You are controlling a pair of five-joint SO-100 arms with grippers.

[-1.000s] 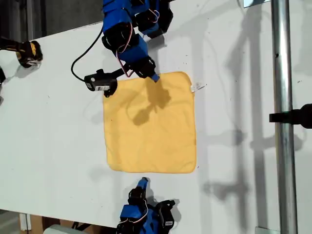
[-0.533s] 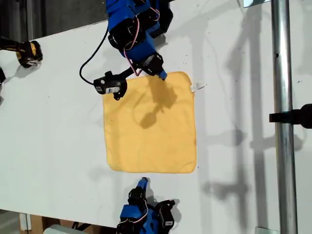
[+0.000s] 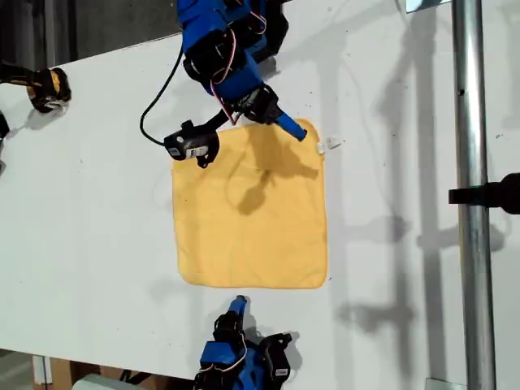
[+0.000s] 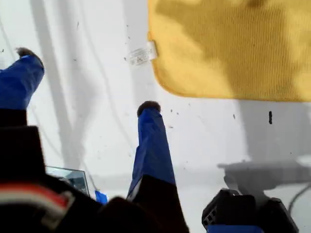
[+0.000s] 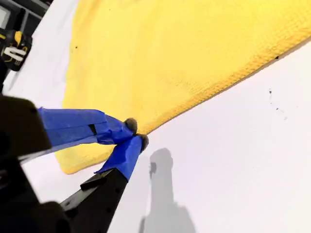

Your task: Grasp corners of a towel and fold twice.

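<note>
First gripper lines up on the tagged corner, no fold made yet

The towel (image 3: pixel 250 205) lies flat and fully spread on the white desk (image 3: pixel 89 211), so both folds are yet to do. My first gripper (image 4: pixel 90 80) hangs over bare desk just beside the corner (image 4: pixel 167 82) that carries the small white tag (image 4: pixel 141 55), fingers (image 4: pixel 150 126) spread wide apart and holding nothing. In the exterior view that arm reaches in from the top and its tip sits above the towel's top edge near the tag (image 3: pixel 329 145). My second gripper (image 5: pixel 135 135) waits at the opposite edge, at the bottom of the exterior view, fingers pinched tip to tip just off the towel's hem, with no cloth visibly between them. I judge the task barely begun: corners ungrasped
</note>
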